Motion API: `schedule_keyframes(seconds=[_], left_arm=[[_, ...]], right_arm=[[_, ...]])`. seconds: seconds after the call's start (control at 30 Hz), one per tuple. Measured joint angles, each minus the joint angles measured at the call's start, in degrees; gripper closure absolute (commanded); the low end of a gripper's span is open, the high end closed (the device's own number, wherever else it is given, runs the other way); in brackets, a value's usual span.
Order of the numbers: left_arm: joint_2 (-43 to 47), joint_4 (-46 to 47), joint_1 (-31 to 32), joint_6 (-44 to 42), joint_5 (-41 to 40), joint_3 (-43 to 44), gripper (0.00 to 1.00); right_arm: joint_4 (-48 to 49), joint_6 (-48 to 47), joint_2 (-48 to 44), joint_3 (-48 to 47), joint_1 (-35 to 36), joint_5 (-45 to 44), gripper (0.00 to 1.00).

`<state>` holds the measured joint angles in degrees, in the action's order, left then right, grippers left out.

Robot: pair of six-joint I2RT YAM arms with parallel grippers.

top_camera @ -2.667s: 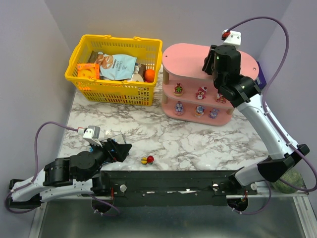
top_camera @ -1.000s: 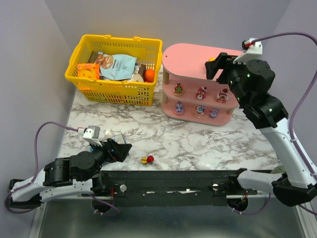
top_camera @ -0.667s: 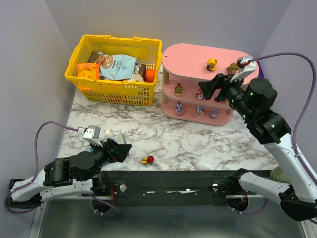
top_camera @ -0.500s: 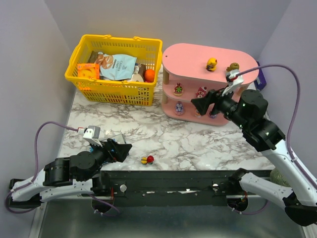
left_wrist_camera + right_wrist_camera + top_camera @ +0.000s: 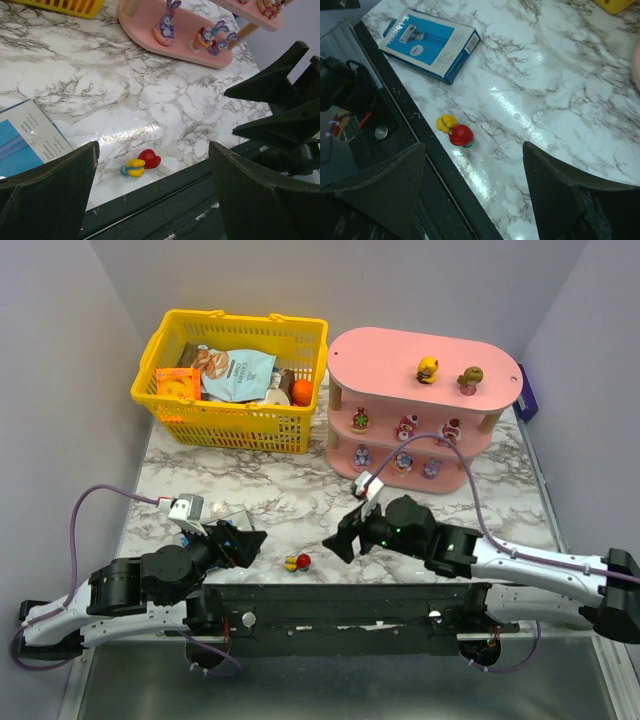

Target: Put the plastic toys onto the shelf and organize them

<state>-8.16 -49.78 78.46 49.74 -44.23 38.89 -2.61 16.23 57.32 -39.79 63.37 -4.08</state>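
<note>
plainly the right gripper (image 5: 337, 543) stands wide open, empty, near the red-and-yellow toy (image 5: 297, 562) (not touching it); the left gripper (image 5: 252, 542), equally wide, holds nothing.

Red-yellow toy (image 5: 141, 163) beyond wide-spread left pincer (image 5: 153, 146)
</note>
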Motion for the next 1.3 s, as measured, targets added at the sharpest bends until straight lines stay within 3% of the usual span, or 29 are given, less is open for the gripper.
schedule_keyframes(seconds=[0.27, 0.43, 0.6, 0.93, 1.3], left_arm=[[-0.02, 0.39, 0.07, -0.11, 0.17, 0.0, 0.01], [-0.31, 0.42, 0.07, -0.15, 0.17, 0.0, 0.01], [-0.9, 0.39, 0.24, -0.15, 0.17, 0.0, 0.01], [-0.92, 0.39, 0.33, -0.15, 0.17, 0.0, 0.01], [-0.9, 0.39, 0.44, -0.15, 0.17, 0.0, 0.01]], right_arm=[[14.21, 3.61, 13.88, 2.82, 12.44, -12.59, 0.16], [18.62, 7.69, 22.86, 2.67, 16.63, -18.6, 0.18], [20.85, 10.05, 28.41, 2.64, 17.62, -21.68, 0.21], [23.56, 12.74, 32.46, 0.68, 17.66, -24.28, 0.38], [23.3, 15.39, 33.57, 0.52, 17.66, -26.1, 0.47]])
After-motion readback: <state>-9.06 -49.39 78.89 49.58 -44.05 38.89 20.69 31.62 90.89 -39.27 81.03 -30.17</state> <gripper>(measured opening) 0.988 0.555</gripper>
